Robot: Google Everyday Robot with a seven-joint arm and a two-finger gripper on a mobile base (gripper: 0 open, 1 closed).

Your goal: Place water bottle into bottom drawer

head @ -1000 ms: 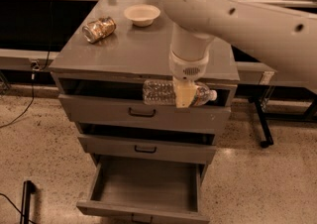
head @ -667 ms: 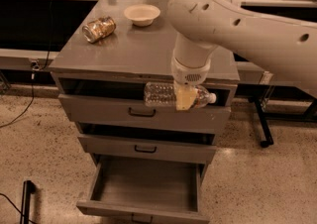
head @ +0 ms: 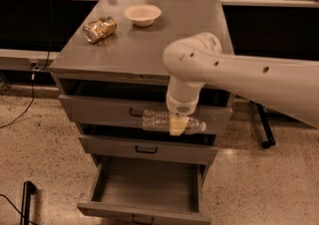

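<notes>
Lowered since a second ago, the white arm (head: pixel 239 77) now carries the pincer (head: pixel 177 125) closer to the open bottom drawer (head: pixel 149 184), though still well above it and a little toward its right side. Its fingers are clamped around the water bottle (head: pixel 155 120), a clear ribbed bottle lying level with its white cap pointing right, hanging in the air above the bottom drawer and not touching it. Higher and farther back than the bottom drawer, the grey counter (head: pixel 144 50) carries a jar (head: pixel 99 29) lying on its side and a pale bowl (head: pixel 143 14).
</notes>
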